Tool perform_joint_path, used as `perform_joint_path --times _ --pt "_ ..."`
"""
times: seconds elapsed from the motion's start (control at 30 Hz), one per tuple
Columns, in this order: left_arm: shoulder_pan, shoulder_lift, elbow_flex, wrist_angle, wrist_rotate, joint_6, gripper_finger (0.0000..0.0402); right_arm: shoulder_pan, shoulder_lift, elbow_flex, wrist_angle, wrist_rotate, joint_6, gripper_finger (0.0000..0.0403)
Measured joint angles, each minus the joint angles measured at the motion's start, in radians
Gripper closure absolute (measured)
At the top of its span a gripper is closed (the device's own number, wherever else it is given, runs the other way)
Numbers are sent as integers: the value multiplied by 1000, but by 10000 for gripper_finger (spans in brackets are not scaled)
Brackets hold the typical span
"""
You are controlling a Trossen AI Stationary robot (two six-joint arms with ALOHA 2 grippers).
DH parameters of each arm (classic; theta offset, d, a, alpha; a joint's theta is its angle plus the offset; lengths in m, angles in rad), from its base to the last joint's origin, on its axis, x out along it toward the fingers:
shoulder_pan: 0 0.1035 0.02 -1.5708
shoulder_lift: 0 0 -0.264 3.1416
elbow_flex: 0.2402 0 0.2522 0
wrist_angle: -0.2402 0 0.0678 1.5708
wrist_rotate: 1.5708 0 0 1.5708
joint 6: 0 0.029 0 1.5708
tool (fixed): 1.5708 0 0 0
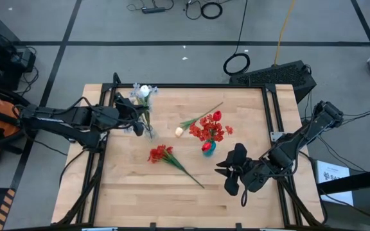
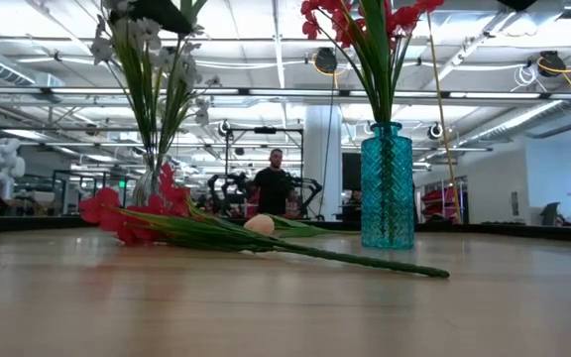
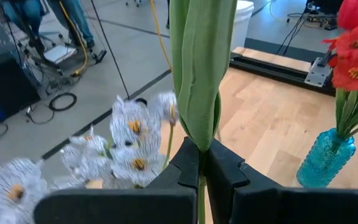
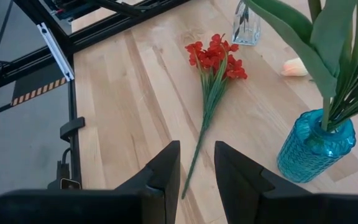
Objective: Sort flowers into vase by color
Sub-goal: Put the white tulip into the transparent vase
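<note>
High view: wooden table (image 1: 133, 192). Left gripper (image 1: 138, 119) at the table's 10 o'clock area, over the clear glass vase (image 1: 149, 131) holding pale blue-white sprays (image 1: 143, 92). Teal vase (image 1: 208, 148) right of centre, red flowers (image 1: 213, 127) standing in it. A loose red cluster (image 1: 161, 154) lies at 8 o'clock from the teal vase, its stem running toward 4 o'clock. A cream bud (image 1: 179, 131) lies at 10 o'clock from the teal vase, with a green stem. Right gripper (image 1: 227, 173) hovers at 5 o'clock from the teal vase.

Low view: red cluster and cream bud lie flat between the 2 vases; a person (image 2: 272, 184) stands far behind.

Left wrist view: fingers (image 3: 188, 168) pinched shut on a green stem with leaf (image 3: 199, 74), above the sprays.

Right wrist view: fingers (image 4: 165, 168) parted, nothing between them, above the red cluster's stem end.
</note>
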Motion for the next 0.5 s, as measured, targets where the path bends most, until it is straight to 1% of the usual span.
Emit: perform_joint_path --times 0.33,0.5 --pt "0 1 -93 14 -1 -91 391 0 0 0 0 -2 4 312" --pt "0 1 -162 98 -4 -92 391 0 0 0 1 -3 6 312"
